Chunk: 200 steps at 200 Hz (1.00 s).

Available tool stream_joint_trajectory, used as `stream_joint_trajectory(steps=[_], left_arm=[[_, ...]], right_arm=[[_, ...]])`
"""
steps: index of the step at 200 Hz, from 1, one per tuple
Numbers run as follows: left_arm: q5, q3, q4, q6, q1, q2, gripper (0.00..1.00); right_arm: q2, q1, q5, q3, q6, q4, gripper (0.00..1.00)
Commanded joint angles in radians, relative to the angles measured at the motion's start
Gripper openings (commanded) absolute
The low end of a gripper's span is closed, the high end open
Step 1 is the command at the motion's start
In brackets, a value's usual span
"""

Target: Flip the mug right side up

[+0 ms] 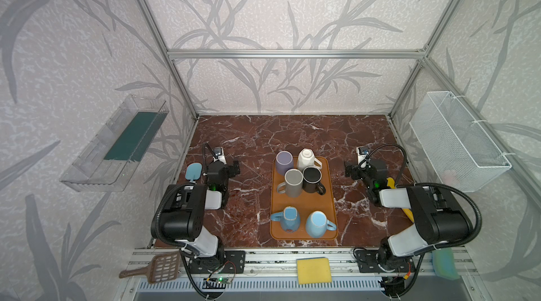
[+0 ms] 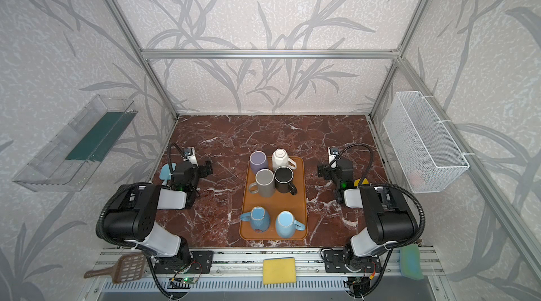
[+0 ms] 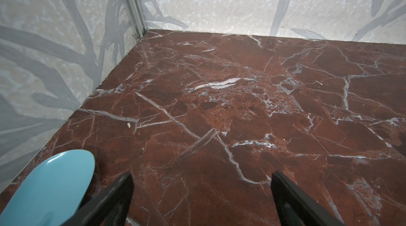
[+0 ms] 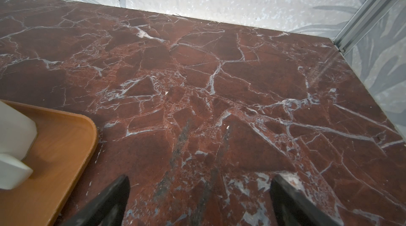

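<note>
Left fingers (image 3: 114, 200) stand wide apart and empty over the bare marble worktop (image 3: 219, 104), just beside a light blue spatula (image 3: 50, 187). Right fingers (image 4: 109, 200) are likewise spread and empty, just right of the orange tray (image 4: 66, 139). Mid-worktop, this tray carries six mugs (image 1: 293, 182). The white mug (image 1: 306, 159) sits base-up at its far right corner.

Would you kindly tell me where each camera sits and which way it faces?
Top views: stereo pair high above the front rail, looking down at the tray of mugs; left arm and right arm show.
Left wrist: on that arm, facing the marble table's far-left corner; open left gripper shows, beside a light blue utensil.
Right wrist: facing the far-right corner; open right gripper shows, near the tray's corner and white mug.
Shared: right wrist and both top views show tray and white mug.
</note>
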Motion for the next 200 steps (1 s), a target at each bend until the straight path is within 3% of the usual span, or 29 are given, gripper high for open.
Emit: stream_joint_trajectory(steps=[1,33,58,118,135,153,184,200], left_arm=[[-0.002,0.017,0.004,0.011,0.002,-0.009,0.99],[0.001,0.016,0.006,0.016,0.002,-0.013,0.99],[0.023,0.07,-0.166,0.026,-0.001,-0.093,0.99],[-0.004,0.102,-0.305,-0.001,-0.022,-0.279,0.99],[0.076,0.142,-0.332,-0.042,-0.025,-0.322,0.99],[0.123,0.233,-0.449,-0.08,-0.044,-0.331,0.99],[0.089,0.341,-0.607,-0.083,-0.128,-0.353,0.99],[0.046,0.383,-0.699,-0.064,-0.184,-0.381,0.99]], right_arm=[[-0.012,0.002,0.011,0.017,0.003,0.006,0.99],[-0.013,0.003,0.011,0.017,0.001,0.004,0.96],[-0.014,0.003,0.011,0.017,-0.001,0.004,0.91],[-0.031,0.001,0.007,0.008,0.003,0.05,0.95],[-0.099,0.001,0.006,0.04,0.005,-0.122,0.96],[-0.149,0.002,-0.033,0.05,-0.016,-0.163,0.97],[-0.281,0.024,-0.065,0.12,0.017,-0.358,1.0],[-0.338,0.085,-0.064,0.199,0.005,-0.523,0.99]])
